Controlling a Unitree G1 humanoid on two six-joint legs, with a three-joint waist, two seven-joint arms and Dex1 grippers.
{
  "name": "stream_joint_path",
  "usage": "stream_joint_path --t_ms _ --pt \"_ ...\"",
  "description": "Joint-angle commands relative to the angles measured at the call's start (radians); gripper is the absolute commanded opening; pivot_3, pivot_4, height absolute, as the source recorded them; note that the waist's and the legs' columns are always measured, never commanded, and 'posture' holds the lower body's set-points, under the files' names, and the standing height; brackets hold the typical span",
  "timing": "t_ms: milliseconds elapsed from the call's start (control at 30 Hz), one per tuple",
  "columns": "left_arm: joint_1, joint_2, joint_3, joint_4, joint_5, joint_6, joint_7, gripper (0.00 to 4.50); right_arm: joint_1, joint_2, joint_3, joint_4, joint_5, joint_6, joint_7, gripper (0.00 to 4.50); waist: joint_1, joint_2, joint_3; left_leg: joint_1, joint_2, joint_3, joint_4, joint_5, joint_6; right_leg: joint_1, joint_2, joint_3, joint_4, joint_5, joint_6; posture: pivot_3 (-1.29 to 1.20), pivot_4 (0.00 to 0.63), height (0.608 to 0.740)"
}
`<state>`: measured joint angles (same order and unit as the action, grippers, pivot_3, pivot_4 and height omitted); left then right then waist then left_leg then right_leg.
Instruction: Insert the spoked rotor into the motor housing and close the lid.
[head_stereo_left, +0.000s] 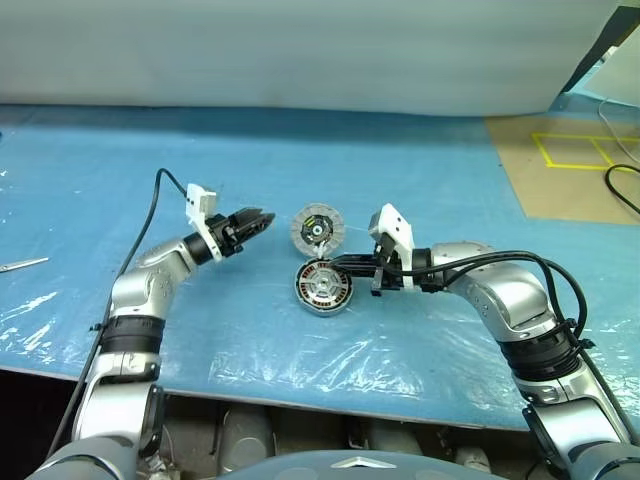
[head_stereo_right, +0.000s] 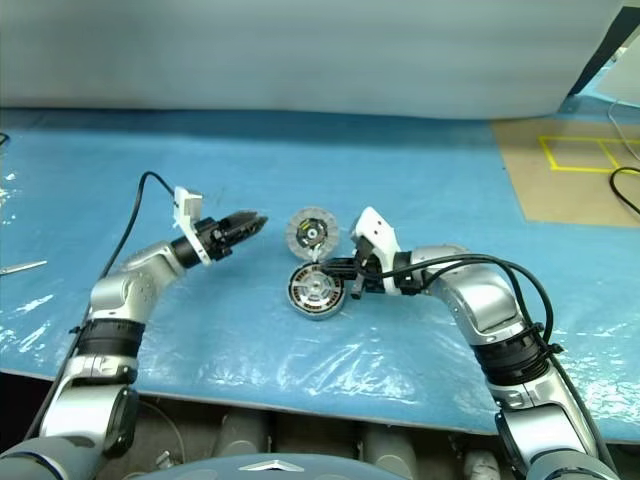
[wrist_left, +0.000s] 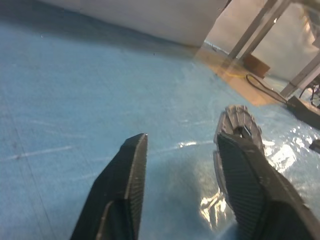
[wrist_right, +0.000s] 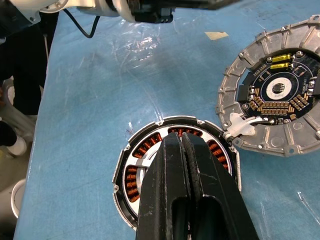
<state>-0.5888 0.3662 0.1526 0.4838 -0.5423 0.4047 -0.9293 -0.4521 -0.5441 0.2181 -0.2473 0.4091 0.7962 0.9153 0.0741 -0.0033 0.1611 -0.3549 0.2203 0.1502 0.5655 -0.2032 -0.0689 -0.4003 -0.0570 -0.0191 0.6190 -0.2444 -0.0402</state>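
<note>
The lid (head_stereo_left: 318, 229) stood tilted up on its edge on the blue worktop (head_stereo_left: 420, 180), just beyond the motor housing (head_stereo_left: 323, 287) and touching its rim. It stood a little to the right of the left gripper (head_stereo_left: 259, 220), which pointed toward it from close by. That gripper's fingers (wrist_left: 125, 185) stood partly apart and held nothing. The right gripper (wrist_right: 182, 145) was over the housing, fingers pressed shut together, holding nothing. So the left arm looked better placed to take the lid.

The lid was a round grey disc with pale segments around a dark middle. The housing was a squat grey cup with copper-brown windings and a silvery hub. I could not tell if the spoked rotor was already inside.
</note>
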Motion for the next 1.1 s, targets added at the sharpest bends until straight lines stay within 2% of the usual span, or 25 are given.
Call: stream_joint_path --t_ms 33,133,267,467,800,1100 --pt "-0.107 -0.01 -0.01 0.201 0.058 -0.098 -0.06 1.04 -0.003 -0.004 -0.015 -0.037 0.013 0.003 -0.012 0.0 0.003 0.0 0.0 0.0 0.0 0.0 0.0 0.0 0.0 0.0 0.0 0.0 0.0 0.0 0.0 0.0 0.15 0.74" --pt "-0.198 -0.026 -0.051 0.405 0.143 -0.206 -0.117 0.04 -0.001 -0.008 -0.017 -0.046 0.015 0.012 -0.021 0.0 0.008 0.0 0.0 -0.001 0.0 -0.001 0.0 0.0 0.0 0.0 0.0 0.0 0.0 0.0 0.001 0.0 0.15 0.74" --pt "-0.318 -0.073 -0.045 0.621 0.197 -0.269 -0.132 0.04 0.009 -0.018 -0.02 -0.073 0.021 0.031 -0.032 0.0 0.019 -0.001 0.0 -0.002 -0.001 -0.002 -0.001 0.0 0.0 -0.001 0.0 0.0 -0.001 0.001 0.001 0.0 0.15 0.74" --pt "-0.416 -0.145 -0.042 0.747 0.245 -0.29 -0.223 0.04 0.037 -0.068 -0.051 -0.191 0.077 0.113 -0.033 0.0 0.029 -0.001 0.001 -0.004 -0.001 -0.003 -0.001 0.0 0.0 -0.001 0.0 -0.001 -0.001 0.001 0.001 0.0 0.15 0.74" --pt "-0.482 -0.191 -0.04 0.81 0.331 -0.333 -0.295 0.04 0.133 -0.146 -0.119 -0.326 0.126 0.194 -0.098 0.0 0.031 -0.002 0.001 -0.005 -0.002 -0.004 0.0 0.0 0.0 -0.001 -0.001 -0.001 -0.001 0.002 0.003 0.0 0.15 0.74" --pt "-0.542 -0.217 -0.057 0.788 0.365 -0.345 -0.496 0.04 0.173 -0.187 -0.234 -0.364 0.2 0.248 -0.132 0.0 0.036 -0.004 0.002 -0.005 -0.004 -0.004 -0.001 0.0 0.0 -0.001 -0.002 -0.001 -0.003 0.002 0.004 0.0 0.15 0.74"
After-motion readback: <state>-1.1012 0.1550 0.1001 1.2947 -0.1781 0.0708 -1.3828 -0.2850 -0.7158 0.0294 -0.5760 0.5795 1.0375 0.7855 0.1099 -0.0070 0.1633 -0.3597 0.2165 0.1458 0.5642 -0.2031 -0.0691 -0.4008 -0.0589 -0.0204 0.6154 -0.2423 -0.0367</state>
